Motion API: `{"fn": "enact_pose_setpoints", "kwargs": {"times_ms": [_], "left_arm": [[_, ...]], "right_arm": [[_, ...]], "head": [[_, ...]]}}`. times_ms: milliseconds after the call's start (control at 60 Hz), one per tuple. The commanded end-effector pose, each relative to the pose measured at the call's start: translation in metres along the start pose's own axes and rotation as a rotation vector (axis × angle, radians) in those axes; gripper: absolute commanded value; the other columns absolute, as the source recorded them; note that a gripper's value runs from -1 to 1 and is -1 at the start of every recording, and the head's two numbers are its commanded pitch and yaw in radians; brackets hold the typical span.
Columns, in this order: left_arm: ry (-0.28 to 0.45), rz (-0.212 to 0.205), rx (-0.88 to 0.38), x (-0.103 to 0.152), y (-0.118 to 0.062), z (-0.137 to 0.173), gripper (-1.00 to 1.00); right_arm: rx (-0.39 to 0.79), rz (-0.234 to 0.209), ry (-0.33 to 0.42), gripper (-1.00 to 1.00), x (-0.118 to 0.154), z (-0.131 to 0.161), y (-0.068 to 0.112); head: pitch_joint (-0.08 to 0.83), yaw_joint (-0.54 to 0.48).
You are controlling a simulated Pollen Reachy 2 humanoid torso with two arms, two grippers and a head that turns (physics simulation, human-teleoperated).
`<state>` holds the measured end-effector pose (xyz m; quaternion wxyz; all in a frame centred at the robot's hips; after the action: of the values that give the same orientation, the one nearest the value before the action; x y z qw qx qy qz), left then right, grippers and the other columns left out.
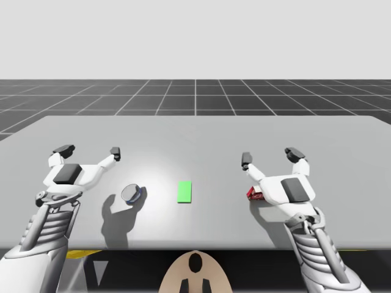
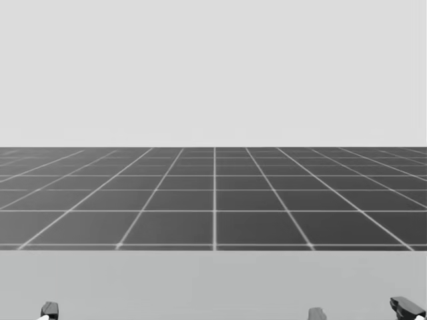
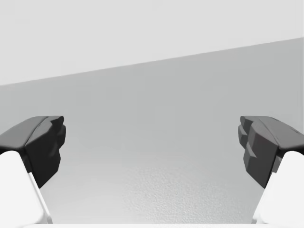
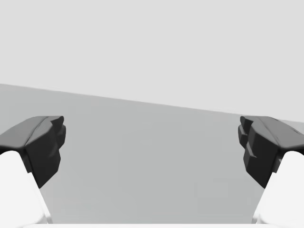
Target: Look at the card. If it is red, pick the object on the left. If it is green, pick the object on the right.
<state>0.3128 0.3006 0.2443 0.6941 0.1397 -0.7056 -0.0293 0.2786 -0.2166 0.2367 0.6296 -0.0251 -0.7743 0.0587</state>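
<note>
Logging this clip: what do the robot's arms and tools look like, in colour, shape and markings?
Both arms match. The left tool and right tool have glossy white shells with two white fingers ending in blocky dark grey fingertips. Each hand's back carries a dark grey rectangular panel. The forearms are ribbed grey, like stacked rings.

On the table (image 1: 195, 134) the card (image 1: 184, 191) lies between the can (image 1: 132, 193), left, and the box (image 1: 253, 194), right.
</note>
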Motion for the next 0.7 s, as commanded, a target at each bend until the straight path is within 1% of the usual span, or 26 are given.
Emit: {"fn": "enact_pose_setpoints", "kwargs": {"times_ms": [17,100,117,167,233,367,400,417,467,483,517,533,650,667,700], "left_arm": [[-0.001,0.000,0.002,-0.0003,0.0002,-0.0002,-1.00],[-0.001,0.001,0.002,-0.0004,0.0002,-0.0002,-1.00],[-0.002,0.000,0.001,-0.0004,0.0001,-0.0002,-1.00],[-0.002,0.000,0.001,-0.0005,-0.0001,-0.0001,-1.00],[-0.002,-0.001,0.000,-0.0007,-0.0003,-0.0003,-1.00],[0.000,-0.005,-0.001,-0.0016,-0.0011,-0.0008,-1.00],[0.001,-0.006,-0.001,-0.0017,-0.0011,-0.0008,-1.00],[0.001,-0.007,-0.002,-0.0021,-0.0011,-0.0011,-1.00],[0.001,-0.009,-0.002,-0.0024,-0.0011,-0.0015,-1.00],[0.001,-0.010,-0.002,-0.0026,-0.0010,-0.0017,-1.00],[0.001,-0.010,-0.002,-0.0027,-0.0010,-0.0019,-1.00],[0.001,-0.011,-0.003,-0.0029,-0.0008,-0.0023,-1.00],[0.000,-0.012,-0.004,-0.0029,-0.0005,-0.0027,-1.00],[0.000,-0.012,-0.004,-0.0027,-0.0004,-0.0028,-1.00],[0.000,-0.012,-0.004,-0.0026,-0.0003,-0.0029,-1.00]], "right_arm": [[-0.034,-0.033,-0.016,-1.00,-0.0007,0.0019,0.0034],[-0.014,-0.017,-0.024,-1.00,0.0016,0.0011,0.0041],[-0.009,-0.008,-0.011,-1.00,0.0014,0.0004,0.0040],[-0.005,-0.009,-0.001,-1.00,0.0006,-0.0002,0.0038],[-0.010,-0.015,0.006,-1.00,0.0000,-0.0011,0.0030],[-0.014,-0.011,0.006,-1.00,-0.0012,-0.0017,0.0023],[-0.013,-0.011,0.007,-1.00,-0.0013,-0.0017,0.0023],[-0.010,-0.008,0.008,-1.00,-0.0018,-0.0017,0.0025],[-0.009,-0.007,0.008,-1.00,-0.0022,-0.0018,0.0025],[-0.007,-0.007,0.008,-1.00,-0.0024,-0.0018,0.0026],[-0.005,-0.004,0.009,-1.00,-0.0026,-0.0018,0.0027],[-0.004,-0.005,0.009,-1.00,-0.0029,-0.0020,0.0027],[0.001,-0.001,0.011,-1.00,-0.0033,-0.0021,0.0028],[0.002,0.000,0.011,-1.00,-0.0035,-0.0022,0.0027],[0.002,0.000,0.011,-1.00,-0.0036,-0.0023,0.0027]], "head": [[0.020,0.00],[0.039,0.00],[0.055,0.00],[0.078,0.00],[0.129,0.00],[0.242,0.01],[0.252,0.01],[0.290,0.02],[0.320,0.02],[0.350,0.02],[0.369,0.02],[0.396,0.03],[0.460,0.04],[0.486,0.04],[0.503,0.04]]}}
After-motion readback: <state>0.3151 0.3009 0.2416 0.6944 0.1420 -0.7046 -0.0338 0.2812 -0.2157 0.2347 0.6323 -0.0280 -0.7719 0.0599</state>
